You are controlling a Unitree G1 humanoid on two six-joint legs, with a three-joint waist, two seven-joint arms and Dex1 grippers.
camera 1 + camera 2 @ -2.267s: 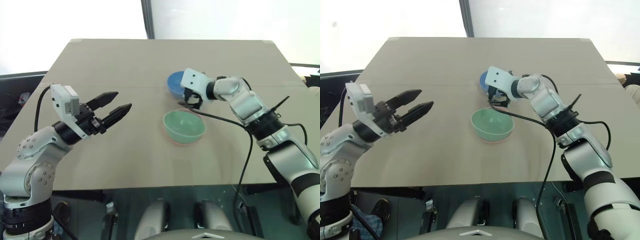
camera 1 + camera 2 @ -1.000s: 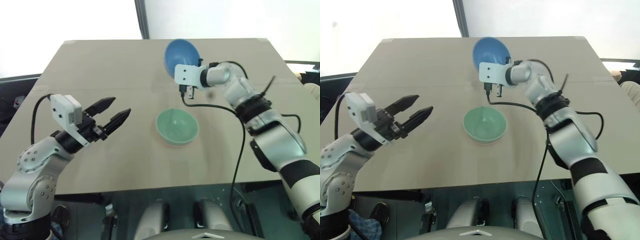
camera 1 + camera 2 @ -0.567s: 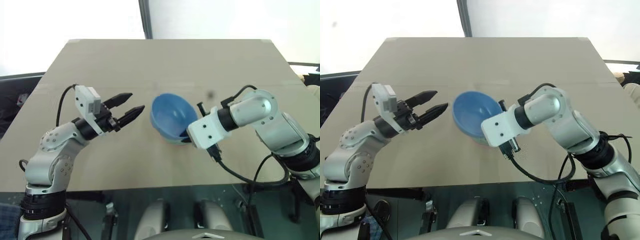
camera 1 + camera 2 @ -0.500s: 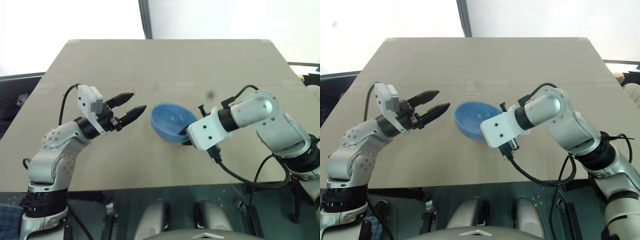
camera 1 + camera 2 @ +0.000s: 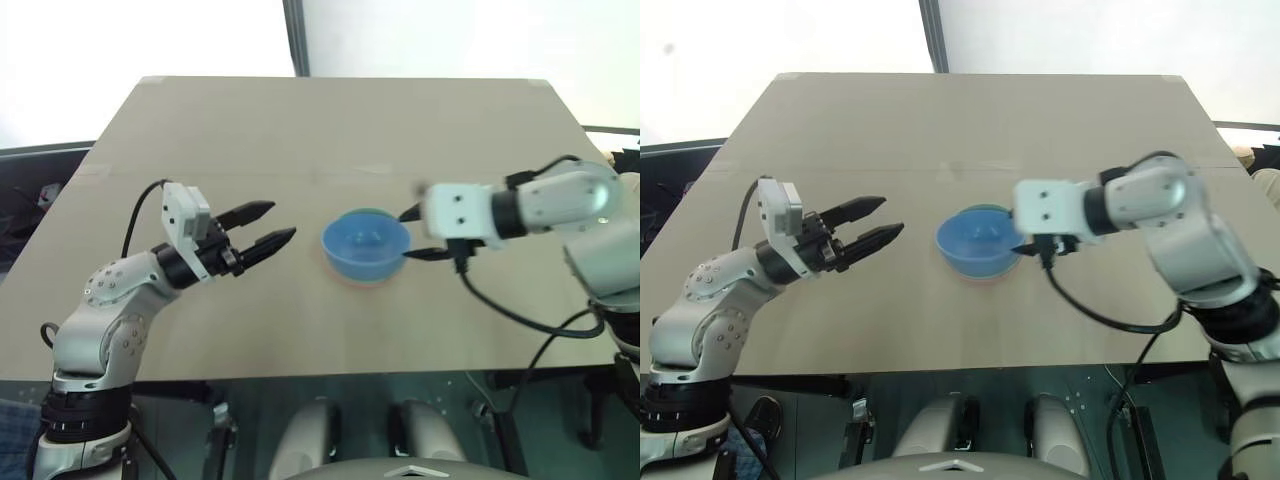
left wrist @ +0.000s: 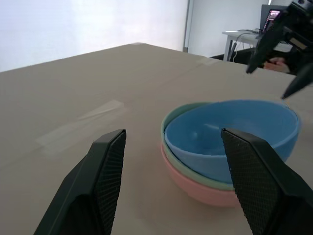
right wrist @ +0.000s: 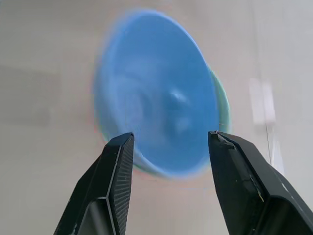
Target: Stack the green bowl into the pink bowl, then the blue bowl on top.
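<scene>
Bowls first, operator: you have all three nested in one stack at the centre of the head views, slightly right of the middle. Going largest to smallest, start with the table [image 5: 300, 130]. It is a tan surface filling most of the frame, its far edge along the upper part. A strip of clear tape [image 6: 80, 128] lies flat on it, beside the stack in the left wrist view.

Next, the stack itself. The blue bowl [image 5: 366, 243] sits uppermost, upright, mouth open to the camera. The green bowl [image 6: 172, 118] shows as a thin mint rim just outside and below the blue rim. The pink bowl [image 6: 195, 188] is at the bottom, resting on the table, its salmon wall visible under the green one. The blue rim appears slightly tilted within the green one in the left wrist view.

Your right gripper [image 5: 418, 233] is at centre right of the left eye frame, just beside the stack's right edge. Its fingers stand apart with nothing between them. In the right wrist view, the blue bowl lies beyond the parted fingers [image 7: 112, 181]. I cannot tell whether a fingertip touches the rim.

Your left gripper [image 5: 268, 224] is at centre left, pointing across toward the stack and clear of it. Its two fingers are spread wide and empty.
</scene>
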